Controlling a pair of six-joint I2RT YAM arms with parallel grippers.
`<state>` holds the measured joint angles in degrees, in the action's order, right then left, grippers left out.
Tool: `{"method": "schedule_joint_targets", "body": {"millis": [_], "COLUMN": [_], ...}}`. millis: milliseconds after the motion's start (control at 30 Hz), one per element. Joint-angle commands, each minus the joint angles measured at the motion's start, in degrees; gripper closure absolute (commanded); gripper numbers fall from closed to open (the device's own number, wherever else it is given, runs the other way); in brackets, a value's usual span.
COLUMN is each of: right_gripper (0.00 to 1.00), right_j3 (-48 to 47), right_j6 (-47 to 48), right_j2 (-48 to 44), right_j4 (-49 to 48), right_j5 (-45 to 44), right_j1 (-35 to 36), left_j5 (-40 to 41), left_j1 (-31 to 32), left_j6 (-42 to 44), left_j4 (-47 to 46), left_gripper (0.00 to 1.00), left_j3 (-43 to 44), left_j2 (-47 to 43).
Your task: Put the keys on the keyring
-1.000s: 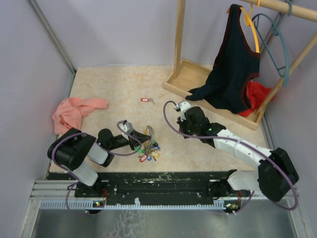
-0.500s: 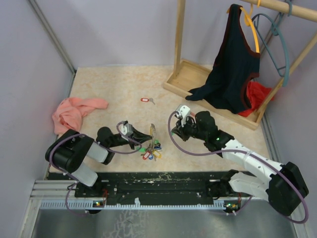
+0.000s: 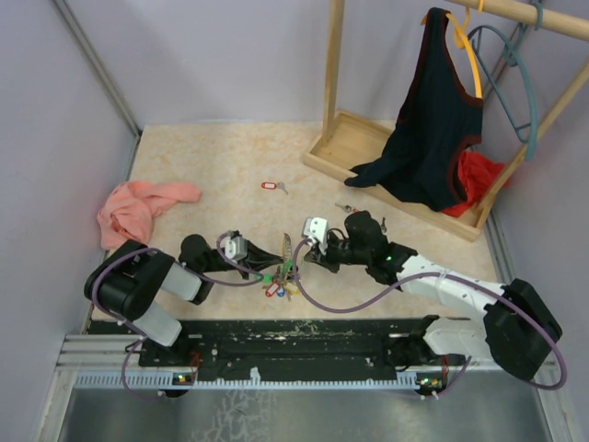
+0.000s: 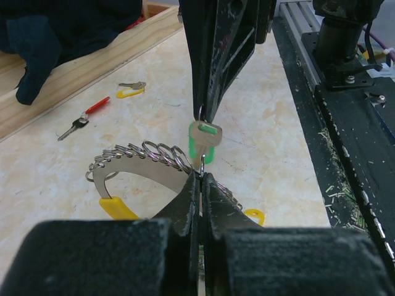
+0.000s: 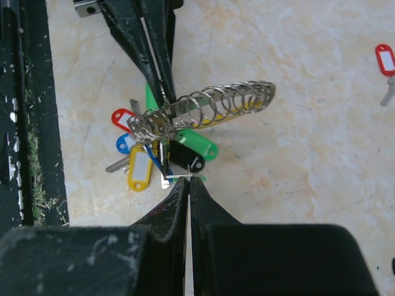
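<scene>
— Since the keyring (image 3: 286, 245) sits at lower centre of the overhead view, who holds it?
— Closed, the left gripper (image 4: 201, 179) pinches it; the right gripper (image 5: 187, 180), also closed, clamps a green-tagged key (image 4: 205, 134) just beside.

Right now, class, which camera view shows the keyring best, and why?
The right wrist view: the keyring lies side-on, with its row of small loops and the hanging keys all clear. The left wrist view shows only part of its curve, gripped by the left hand. The top view shows it tiny.
</scene>
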<state>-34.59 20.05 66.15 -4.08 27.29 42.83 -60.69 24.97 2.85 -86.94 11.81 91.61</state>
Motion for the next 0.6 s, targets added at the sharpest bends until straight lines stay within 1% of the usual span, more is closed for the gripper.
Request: {"method": "schedule_joint_targets", "body": {"millis": [0,100,400,567], "right_gripper": [1.00,1.00,1.00,1.00], "right_j3": [-3.7,-4.7,-5.9,-7.8], "right_j6": [6.5,8.1,10.7,12.2], "right_j2": [2.3,3.6,5.6,7.2], "right_j4": [-1.5,-0.8,-1.4,1.1], "right_j5": [1.7,0.7,0.1,0.0], "right_j1": [2.4,3.8,5.6,6.7], "left_j5": [-4.0,-4.3,-4.7,-4.9], "left_j1": [-0.2,-0.2,-0.3,-0.2], "left_j6": [3.1,4.2,3.5,3.9], "left_j4": [-15.6,-15.6,-15.6,-15.5], "left_gripper": [0.99,0.99,1.00,1.00], "left_j3": [1.3,1.1,1.3,1.5], "left_j2": [0.4,0.4,1.0,1.3]}}
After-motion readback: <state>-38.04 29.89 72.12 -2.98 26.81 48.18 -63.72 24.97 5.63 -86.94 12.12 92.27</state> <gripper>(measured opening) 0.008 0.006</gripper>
